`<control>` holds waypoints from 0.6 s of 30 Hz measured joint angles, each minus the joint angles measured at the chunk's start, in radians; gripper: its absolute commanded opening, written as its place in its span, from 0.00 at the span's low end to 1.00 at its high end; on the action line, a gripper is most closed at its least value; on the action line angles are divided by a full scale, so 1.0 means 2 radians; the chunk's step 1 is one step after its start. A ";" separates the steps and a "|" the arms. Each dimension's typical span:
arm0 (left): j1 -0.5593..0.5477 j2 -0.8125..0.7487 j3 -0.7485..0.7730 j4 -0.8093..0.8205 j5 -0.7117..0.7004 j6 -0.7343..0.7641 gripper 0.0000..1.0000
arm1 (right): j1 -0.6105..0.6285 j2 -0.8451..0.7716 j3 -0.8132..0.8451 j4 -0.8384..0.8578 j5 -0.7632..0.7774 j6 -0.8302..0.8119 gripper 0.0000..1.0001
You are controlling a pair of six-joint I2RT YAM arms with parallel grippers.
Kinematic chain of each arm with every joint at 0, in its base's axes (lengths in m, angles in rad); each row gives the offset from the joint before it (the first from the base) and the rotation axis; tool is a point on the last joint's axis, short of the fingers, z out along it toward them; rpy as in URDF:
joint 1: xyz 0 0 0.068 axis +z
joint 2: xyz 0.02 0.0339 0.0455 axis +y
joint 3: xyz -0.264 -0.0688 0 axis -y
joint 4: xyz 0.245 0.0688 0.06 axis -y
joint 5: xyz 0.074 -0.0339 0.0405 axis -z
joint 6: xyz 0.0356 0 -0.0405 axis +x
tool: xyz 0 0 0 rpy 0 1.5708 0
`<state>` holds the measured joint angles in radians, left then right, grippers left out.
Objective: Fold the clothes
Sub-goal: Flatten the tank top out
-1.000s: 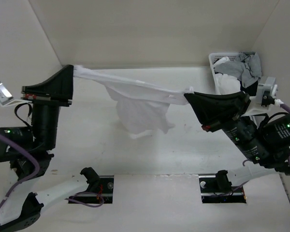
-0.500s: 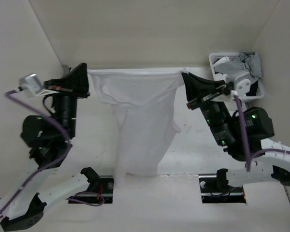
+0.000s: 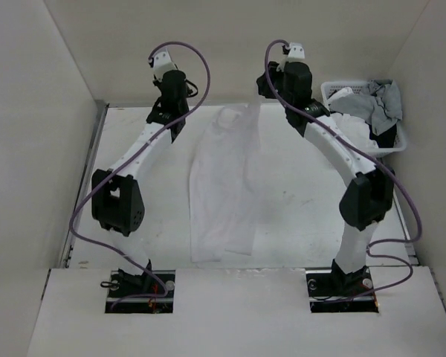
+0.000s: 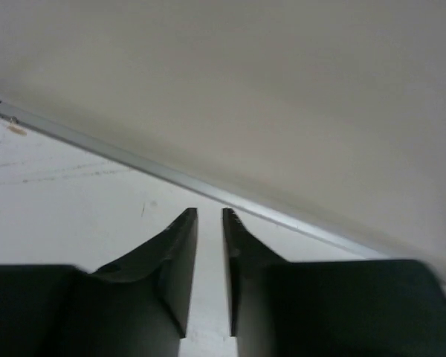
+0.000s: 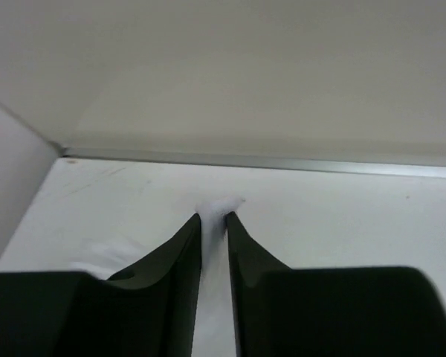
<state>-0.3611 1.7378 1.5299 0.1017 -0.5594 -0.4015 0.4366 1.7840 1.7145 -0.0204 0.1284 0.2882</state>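
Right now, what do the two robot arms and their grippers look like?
The left arm and right arm share one build: white links joined by black housings, with purple cables looping alongside. The left gripper and right gripper each have two dark, tapering fingers, with faint ridging near the tips.

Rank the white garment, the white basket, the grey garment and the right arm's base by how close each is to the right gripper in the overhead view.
From the right gripper:
1. White garment, its far end right by the gripper.
2. White basket, off to its right.
3. Grey garment, at the basket's right side.
4. Right arm's base, at the near edge.
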 measured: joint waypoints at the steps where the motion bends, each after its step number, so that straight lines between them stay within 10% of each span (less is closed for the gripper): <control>1: 0.009 0.033 0.045 -0.009 0.002 0.001 0.32 | -0.011 0.037 0.044 -0.017 -0.006 0.011 0.47; 5: 0.030 0.069 0.105 -0.027 0.009 0.003 0.46 | -0.037 0.072 0.073 -0.048 -0.010 0.039 0.50; 10: -0.001 -0.049 -0.084 -0.007 0.012 -0.022 0.33 | -0.004 -0.067 -0.150 -0.008 -0.003 0.069 0.06; 18: -0.126 -0.279 -0.396 -0.127 0.061 -0.122 0.06 | 0.135 -0.285 -0.476 0.026 0.017 0.127 0.21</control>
<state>-0.6132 1.1797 0.7383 -0.1528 -0.4370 -0.6464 0.7067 1.2140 0.7624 0.0311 0.1631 0.5426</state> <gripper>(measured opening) 0.083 0.178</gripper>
